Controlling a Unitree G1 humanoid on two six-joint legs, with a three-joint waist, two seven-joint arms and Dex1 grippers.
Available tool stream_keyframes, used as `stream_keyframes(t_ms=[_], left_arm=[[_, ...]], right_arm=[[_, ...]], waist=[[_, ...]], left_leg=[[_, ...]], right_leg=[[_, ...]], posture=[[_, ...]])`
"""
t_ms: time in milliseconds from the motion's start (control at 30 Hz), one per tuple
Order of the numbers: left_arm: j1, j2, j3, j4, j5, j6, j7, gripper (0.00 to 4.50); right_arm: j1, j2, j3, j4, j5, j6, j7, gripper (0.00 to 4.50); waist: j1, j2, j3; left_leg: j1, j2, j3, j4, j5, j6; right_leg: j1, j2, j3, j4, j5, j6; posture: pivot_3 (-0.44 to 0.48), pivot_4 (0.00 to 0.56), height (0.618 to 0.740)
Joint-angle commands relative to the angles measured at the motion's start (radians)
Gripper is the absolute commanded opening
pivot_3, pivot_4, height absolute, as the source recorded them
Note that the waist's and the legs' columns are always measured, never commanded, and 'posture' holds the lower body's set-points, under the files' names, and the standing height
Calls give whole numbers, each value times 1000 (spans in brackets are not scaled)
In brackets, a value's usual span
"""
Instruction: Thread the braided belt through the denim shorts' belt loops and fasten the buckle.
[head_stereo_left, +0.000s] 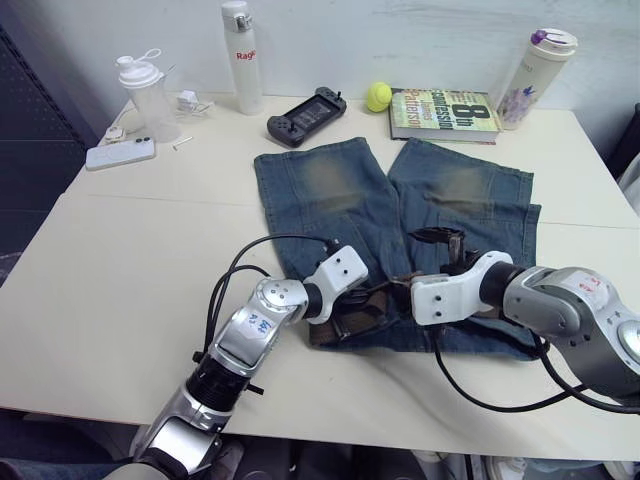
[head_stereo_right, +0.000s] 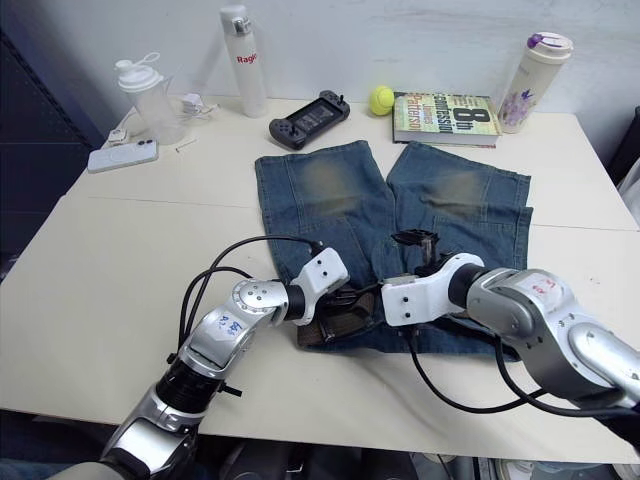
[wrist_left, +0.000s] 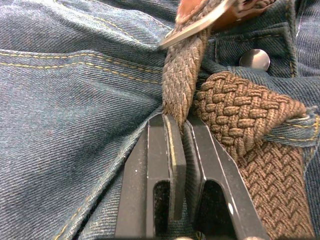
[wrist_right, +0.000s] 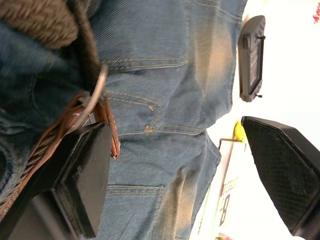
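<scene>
My left gripper (wrist_left: 179, 131) was pinched shut on the braided belt (wrist_left: 181, 75), both black fingers clamped on a narrow woven strand that rose straight from between them. Just beside that strand a wider, folded run of the same brown braid lay against the waistband, passing under one of the belt loops (wrist_left: 300, 131), a small denim strip with yellow stitching. Beyond my fingertips the silver buckle (wrist_left: 192, 27) hung at a tilt with a tan leather tab behind it, and a round metal button (wrist_left: 254, 59) sat near it on the denim.

My right gripper (wrist_right: 175, 145) stood wide open, one finger resting just beside the buckle's metal ring and leather end, the other finger well apart from it over the table.

The denim shorts (head_stereo_left: 390, 200) lay flat under both grippers, waistband nearest me, blue with faded yellowish patches on each leg. Past the leg hems on the pale table (head_stereo_left: 120, 260) stood a game controller (head_stereo_left: 306, 116), a yellow ball (head_stereo_left: 378, 96), a book (head_stereo_left: 443, 115), a white bottle (head_stereo_left: 241, 58), a flowered tumbler (head_stereo_left: 538, 76), a clear shaker (head_stereo_left: 150, 96) and a phone (head_stereo_left: 120, 153).
</scene>
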Motion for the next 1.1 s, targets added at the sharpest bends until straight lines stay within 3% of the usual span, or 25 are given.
stream_keyframes(t_ms=[33,667,767,967,1033,1100], left_arm=[[6,-8,-18,-20,-13,2,-2,0],[9,0,-19,-30,-13,8,-2,0],[9,1,-19,-31,-14,10,-2,0],[8,-1,-13,-28,-14,16,4,0],[7,-1,-13,-26,-14,17,5,0],[5,0,-14,-24,-12,15,5,0]], right_arm=[[24,43,-9,29,-53,-43,35,4420],[98,212,-120,51,-165,-97,107,4420],[103,228,-126,42,-177,-98,126,3701],[131,246,-142,16,-198,-96,151,727],[136,254,-146,12,-203,-96,157,70],[145,262,-151,10,-214,-85,165,30]], waist=[[-1,0,0],[0,0,0],[0,0,0],[0,0,0],[-1,0,0],[-1,0,0]], left_leg=[[0,0,0,0,0,0],[1,0,0,2,0,0],[1,0,0,2,0,0],[1,0,0,3,0,0],[1,0,0,3,0,0],[1,0,0,3,0,0]], right_leg=[[0,0,0,0,0,0],[1,1,0,2,0,0],[1,1,0,2,0,0],[1,1,0,6,0,0],[1,1,0,7,0,0],[1,1,0,7,0,0]], posture=[[0,150,740],[0,150,740],[0,150,740],[0,150,740],[0,150,740],[0,150,740]])
